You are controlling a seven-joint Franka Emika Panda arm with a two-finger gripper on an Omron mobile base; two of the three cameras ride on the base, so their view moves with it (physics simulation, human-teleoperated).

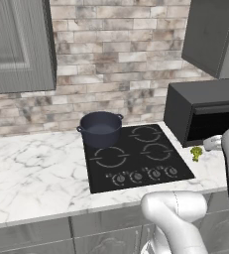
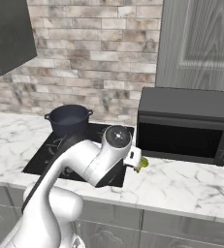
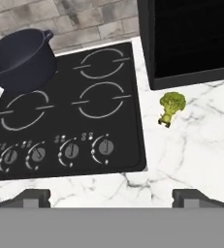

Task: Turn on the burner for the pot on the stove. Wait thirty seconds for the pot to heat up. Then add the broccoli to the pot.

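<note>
Hand view is showing the pot [image 3: 20, 55] sitting on the rear left ring of the stove [image 3: 70, 126], where that burner would be heating it. Its lighter inside is looking empty in the left base view, so the broccoli [image 3: 170, 106] is not yet in. The floret is lying on the marble counter [image 3: 200, 145] just right of the stove and in front of the microwave [image 3: 188, 41], well apart from the pot, apparently waiting to be picked up. The four knobs [image 3: 104, 145] are running along the stove's near edge, facing the arm. The gripper [image 3: 111, 196] is hovering near the broccoli, its fingers spread wide and holding nothing.
</note>
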